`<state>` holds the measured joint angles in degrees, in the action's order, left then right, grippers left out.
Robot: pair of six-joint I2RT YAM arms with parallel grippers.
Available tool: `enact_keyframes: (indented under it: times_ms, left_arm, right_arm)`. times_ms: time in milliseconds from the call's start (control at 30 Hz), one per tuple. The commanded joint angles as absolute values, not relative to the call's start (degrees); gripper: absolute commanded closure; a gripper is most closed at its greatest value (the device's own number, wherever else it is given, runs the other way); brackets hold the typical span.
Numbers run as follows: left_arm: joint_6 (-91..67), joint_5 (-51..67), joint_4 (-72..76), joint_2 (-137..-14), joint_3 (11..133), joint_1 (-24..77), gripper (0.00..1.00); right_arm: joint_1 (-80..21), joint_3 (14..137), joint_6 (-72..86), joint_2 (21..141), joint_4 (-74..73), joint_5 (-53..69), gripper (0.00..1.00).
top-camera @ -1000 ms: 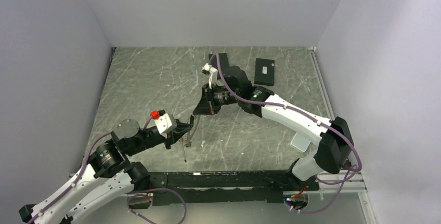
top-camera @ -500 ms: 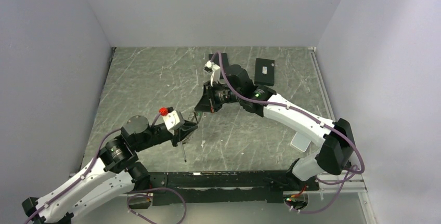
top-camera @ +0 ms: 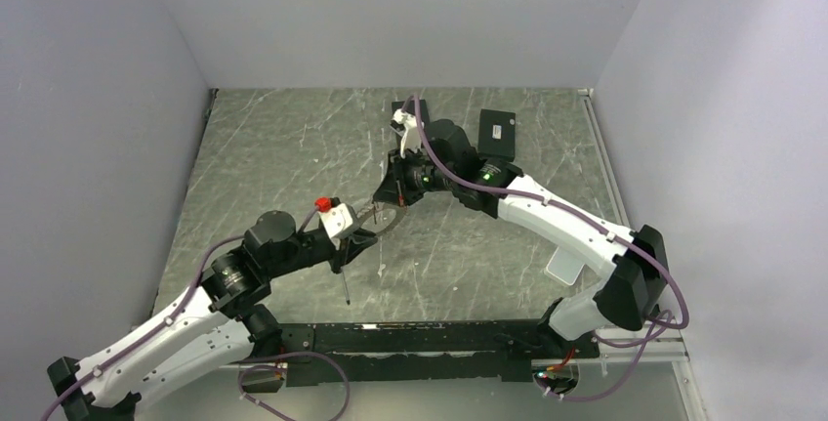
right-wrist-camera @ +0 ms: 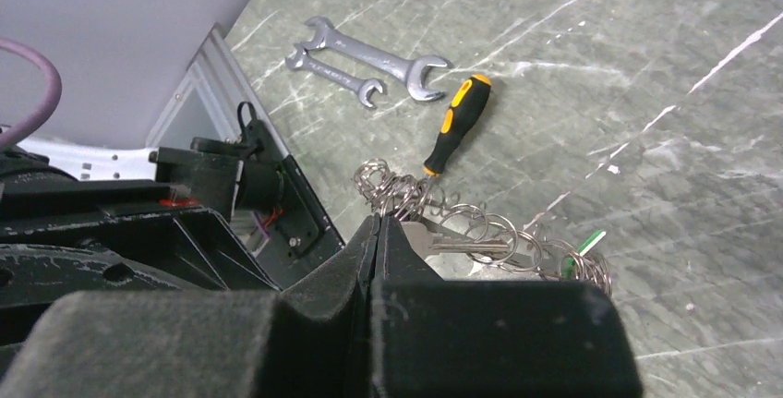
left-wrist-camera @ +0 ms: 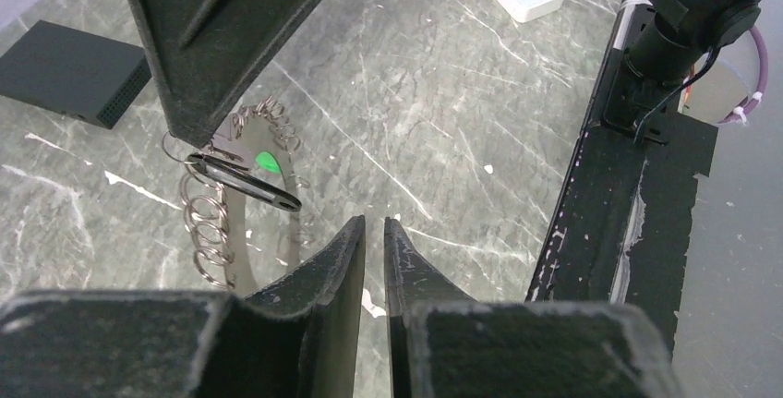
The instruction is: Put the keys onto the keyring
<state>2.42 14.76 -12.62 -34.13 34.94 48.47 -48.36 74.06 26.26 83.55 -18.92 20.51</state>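
My right gripper is shut on the keyring, a wire loop strung with several small rings, held above the table. A silver key and a green tag hang on it. In the left wrist view the keyring dangles from the right gripper's finger, with a dark key across it. My left gripper sits just in front of the ring, its fingers a sliver apart with nothing between them. From above, the left gripper nearly meets the right gripper.
Two silver wrenches and a yellow-and-black screwdriver lie on the table under the ring. A black box sits at the back. A white box lies near the right arm's base. The black base rail runs along the near edge.
My left arm has reached forward and right, bringing its gripper close to the keyring. The right gripper drifted slightly back and right, still holding the ring.
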Motion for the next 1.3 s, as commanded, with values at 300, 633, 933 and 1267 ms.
enact_keyframes:
  times_ms: [300, 633, 933, 1267]
  left_arm:
    - [0.4, 15.5, -2.6, -37.4, 32.8, 48.7, 0.8]
    - [-2.5, 6.0, 6.5, -43.4, 30.0, 48.8, 0.79]
    - [-3.5, -7.7, 10.8, -36.6, 27.9, 48.7, 0.76]
    - [-7.9, -22.4, 8.0, -26.1, 27.4, 48.7, 0.68]
  right_arm:
    - [-47.7, 78.5, 29.1, 80.1, -18.7, 16.9, 1.0]
    - [-47.7, 78.6, 30.4, 78.6, -18.6, 18.3, 1.0]
    - [-47.7, 77.2, 30.4, 78.6, -17.7, 19.8, 1.0]
    - [-47.7, 76.8, 30.2, 78.9, -17.3, 21.4, 1.0]
